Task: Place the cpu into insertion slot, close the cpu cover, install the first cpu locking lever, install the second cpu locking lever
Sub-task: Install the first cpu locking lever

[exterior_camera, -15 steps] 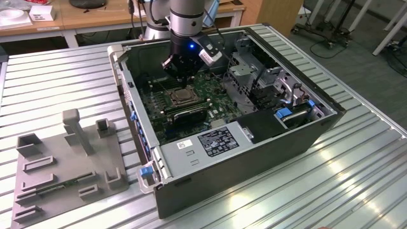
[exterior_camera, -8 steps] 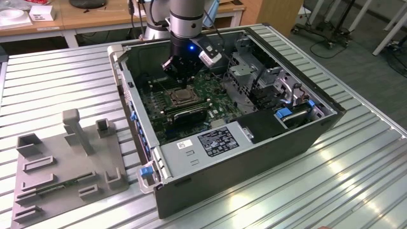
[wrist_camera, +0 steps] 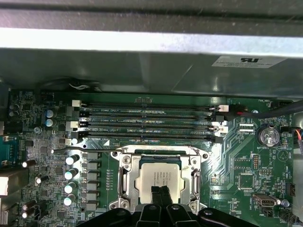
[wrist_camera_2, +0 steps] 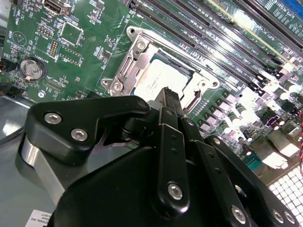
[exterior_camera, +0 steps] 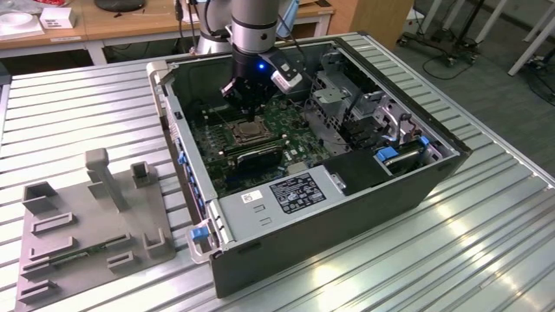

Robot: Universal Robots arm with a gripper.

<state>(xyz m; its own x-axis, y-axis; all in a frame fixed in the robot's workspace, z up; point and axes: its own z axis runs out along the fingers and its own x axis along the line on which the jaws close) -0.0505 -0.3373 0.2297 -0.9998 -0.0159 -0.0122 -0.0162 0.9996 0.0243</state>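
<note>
The gripper (wrist_camera: 160, 193) is hanging directly over the insertion slot (wrist_camera: 157, 159). Its 2 fingertips are pressing together with nothing between them, at the near edge of the cpu (wrist_camera: 160, 174); whether they are touching it is not clear. The cpu is lying flat inside the slot, silvery top up. The cpu cover (wrist_camera: 126, 176) is lying down over the slot, framing the chip. Just beyond the slot, 4 long memory slots (wrist_camera: 147, 124) are running across the green board (wrist_camera: 246, 161). Farther beyond the slot, the grey case wall (wrist_camera: 142, 71) is standing.
</note>
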